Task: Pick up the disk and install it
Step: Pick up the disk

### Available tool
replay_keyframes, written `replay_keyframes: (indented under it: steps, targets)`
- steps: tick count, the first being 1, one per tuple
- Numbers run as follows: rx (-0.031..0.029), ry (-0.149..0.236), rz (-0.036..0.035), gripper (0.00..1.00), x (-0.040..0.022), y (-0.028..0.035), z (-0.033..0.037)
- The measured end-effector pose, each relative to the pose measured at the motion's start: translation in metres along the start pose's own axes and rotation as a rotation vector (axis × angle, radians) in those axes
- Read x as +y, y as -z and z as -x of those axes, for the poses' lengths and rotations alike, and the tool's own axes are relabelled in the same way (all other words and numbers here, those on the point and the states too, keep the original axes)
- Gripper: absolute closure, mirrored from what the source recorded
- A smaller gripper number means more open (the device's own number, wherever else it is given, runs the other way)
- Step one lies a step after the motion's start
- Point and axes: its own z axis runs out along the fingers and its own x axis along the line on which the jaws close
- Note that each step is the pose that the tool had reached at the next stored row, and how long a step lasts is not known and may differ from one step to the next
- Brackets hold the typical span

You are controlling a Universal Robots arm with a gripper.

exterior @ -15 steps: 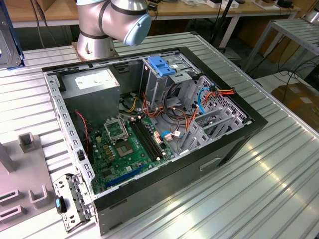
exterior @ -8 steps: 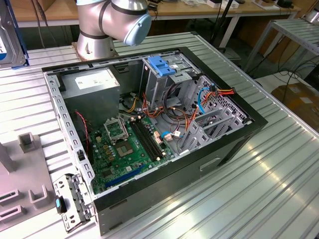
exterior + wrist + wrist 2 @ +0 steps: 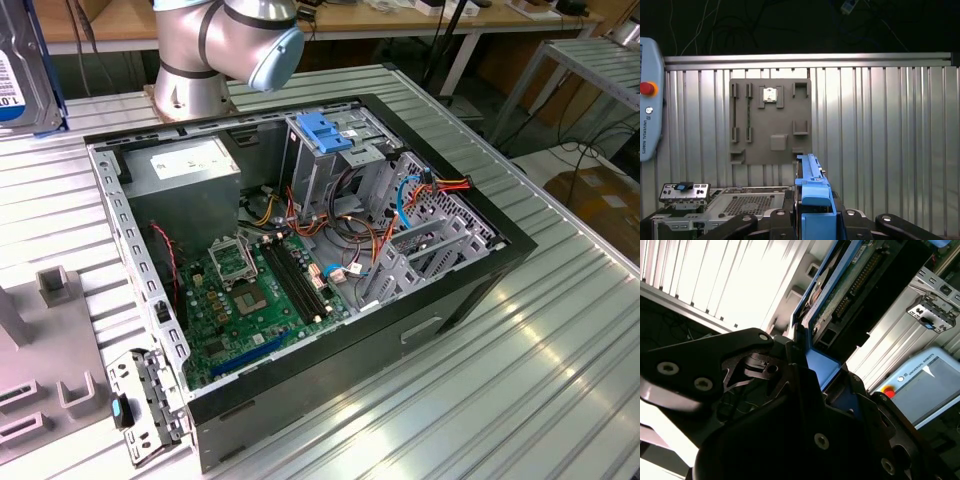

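The black pincer [image 3: 816,220] is clamped on the disk [image 3: 812,192], with a jaw pressed to each flat side. In the first wrist view the disk is seen edge-on, its bright blue rail facing the camera. In the second wrist view the disk [image 3: 845,287] runs out from the pincer, showing its blue rail along one edge and its dark underside with a row of connector pins.

In the exterior view the disk [image 3: 18,85] hangs clear of the ribbed metal surface [image 3: 520,380], outside the open computer case [image 3: 300,250] and off its far corner on the exterior view's left. Its labelled face is turned toward the camera.

The case lies on its side on the surface with the green board exposed. The drive cage with its blue latch [image 3: 322,135] sits against the case's far wall, amid orange, yellow and blue cables. A small metal bracket [image 3: 140,410] rests just beside the case's near corner on the exterior view's left. A grey fixture plate [image 3: 40,350] with raised holders lies on the surface on that same side of the case.

The arm [image 3: 220,45] rises just behind the case's far wall. A pendant with a red button [image 3: 647,100] lies well apart from the case.
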Motion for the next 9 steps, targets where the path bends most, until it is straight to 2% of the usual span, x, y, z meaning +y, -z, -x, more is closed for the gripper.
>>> replay_keyframes:
  steps: [9]
  targets:
    - [0.0001,0.0,0.0002,0.63,-0.0103,0.0,0.0002]
